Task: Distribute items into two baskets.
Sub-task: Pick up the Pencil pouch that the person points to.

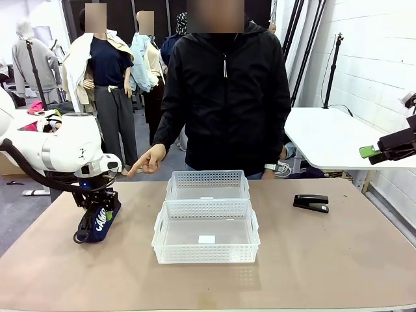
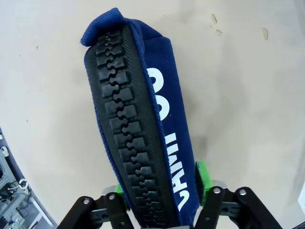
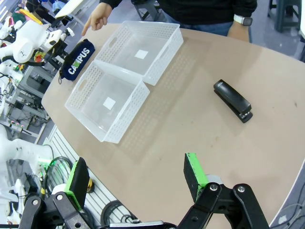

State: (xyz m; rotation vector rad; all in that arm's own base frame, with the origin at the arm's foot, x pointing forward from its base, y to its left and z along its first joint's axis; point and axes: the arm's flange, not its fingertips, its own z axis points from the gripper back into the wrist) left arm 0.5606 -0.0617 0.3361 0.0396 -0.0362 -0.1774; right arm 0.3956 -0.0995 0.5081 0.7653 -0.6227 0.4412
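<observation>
The navy-blue pouch [image 1: 97, 221] [image 3: 78, 59] with white lettering lies at the table's left side, zipper [image 2: 128, 133] facing up. My left gripper [image 1: 97, 207] [image 2: 162, 191] comes down on it, green pads pressed against both of its long sides. Two white mesh baskets stand side by side mid-table, the far one [image 1: 208, 173] [image 3: 164, 26] touching the near one [image 1: 205, 202] [image 3: 129, 119]; both hold nothing but a small label. The black stapler [image 1: 311, 203] [image 3: 232, 100] lies on the right. My right gripper [image 1: 385, 148] [image 3: 137, 183] hangs open high above the right edge.
A person in a black jacket stands at the far side, one hand [image 1: 147, 162] [image 3: 97, 19] pointing a finger down towards the pouch, the other hand [image 3: 240, 28] at the table edge. A white side table [image 1: 331, 140] stands at the back right.
</observation>
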